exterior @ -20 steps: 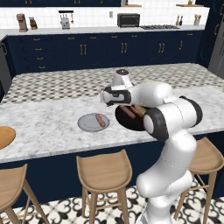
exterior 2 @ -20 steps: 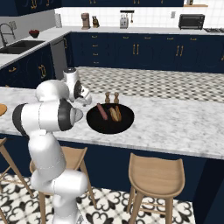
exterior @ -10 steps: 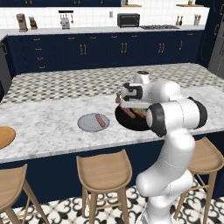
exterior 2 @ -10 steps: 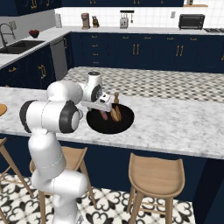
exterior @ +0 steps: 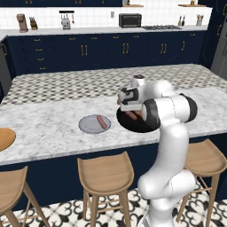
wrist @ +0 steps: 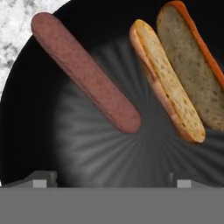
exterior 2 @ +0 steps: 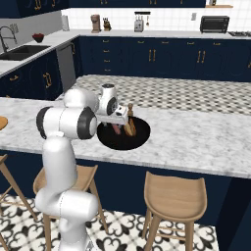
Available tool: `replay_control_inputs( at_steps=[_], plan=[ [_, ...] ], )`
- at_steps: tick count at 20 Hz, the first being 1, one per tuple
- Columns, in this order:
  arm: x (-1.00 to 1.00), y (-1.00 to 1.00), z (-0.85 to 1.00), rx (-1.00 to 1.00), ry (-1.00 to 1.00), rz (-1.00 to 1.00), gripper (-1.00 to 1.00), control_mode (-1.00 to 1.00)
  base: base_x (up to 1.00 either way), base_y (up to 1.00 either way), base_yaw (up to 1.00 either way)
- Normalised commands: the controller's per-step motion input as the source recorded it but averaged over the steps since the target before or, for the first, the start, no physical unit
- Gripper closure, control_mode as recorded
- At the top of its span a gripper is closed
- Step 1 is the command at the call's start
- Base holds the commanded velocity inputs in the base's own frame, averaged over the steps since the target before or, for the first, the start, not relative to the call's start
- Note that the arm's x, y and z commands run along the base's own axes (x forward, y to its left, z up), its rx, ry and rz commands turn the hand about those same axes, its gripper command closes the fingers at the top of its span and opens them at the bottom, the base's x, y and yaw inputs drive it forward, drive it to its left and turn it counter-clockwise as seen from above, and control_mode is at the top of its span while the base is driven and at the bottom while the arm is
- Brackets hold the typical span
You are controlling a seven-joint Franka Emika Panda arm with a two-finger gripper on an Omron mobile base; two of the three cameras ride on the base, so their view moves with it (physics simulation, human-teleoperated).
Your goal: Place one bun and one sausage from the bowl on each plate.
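The wide black bowl (exterior 2: 139, 133) sits on the marble island, and my gripper (exterior 2: 120, 115) hovers just above it. Looking down from the hand, I see one sausage (wrist: 83, 70) and two buns (wrist: 168, 85) (wrist: 194, 65) lying in the bowl (wrist: 96, 148). The gripper (wrist: 111, 181) is open, its fingertips (wrist: 41, 179) wide apart with nothing between them. Left of the bowl (exterior: 133, 126), the light grey plate (exterior: 88, 126) holds one sausage (exterior: 102, 122). The orange-brown plate (exterior: 4, 138) lies bare at the counter's far left.
A small brown grinder (exterior 2: 130, 109) stands right behind the bowl. Wooden stools (exterior: 105, 170) (exterior 2: 174, 191) line the island's near edge. My own arm hides part of the bowl in the left base view.
My gripper has swung right from beside the grey plate to above the bowl. The sausage on the grey plate has stayed put.
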Motion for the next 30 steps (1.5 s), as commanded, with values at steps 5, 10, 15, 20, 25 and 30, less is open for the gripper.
replay_control_inputs(
  at_steps=[5, 10, 15, 20, 25, 30],
  plan=[
    [0.53, 0.12, -0.21, -0.05, 0.00, -0.07, -1.00, -1.00, 0.00, 0.00, 0.00],
    [0.37, 0.12, -0.26, 0.00, 0.03, -0.08, -1.00, -1.00, 0.00, 0.00, 0.00],
    [0.37, 0.00, -0.55, -0.06, 0.02, -0.09, -1.00, -1.00, 0.00, 0.00, 0.00],
    [0.19, -0.35, -0.39, -0.05, 0.01, -0.04, -1.00, -1.00, 0.00, 0.00, 0.00],
    [0.00, -0.06, -0.69, -0.04, 0.11, 0.00, 1.00, -1.00, 0.00, 0.00, 0.00],
    [-0.58, 0.00, 0.03, 0.01, 0.00, 0.00, 1.00, -1.00, 0.00, 0.00, 0.00]
  ],
)
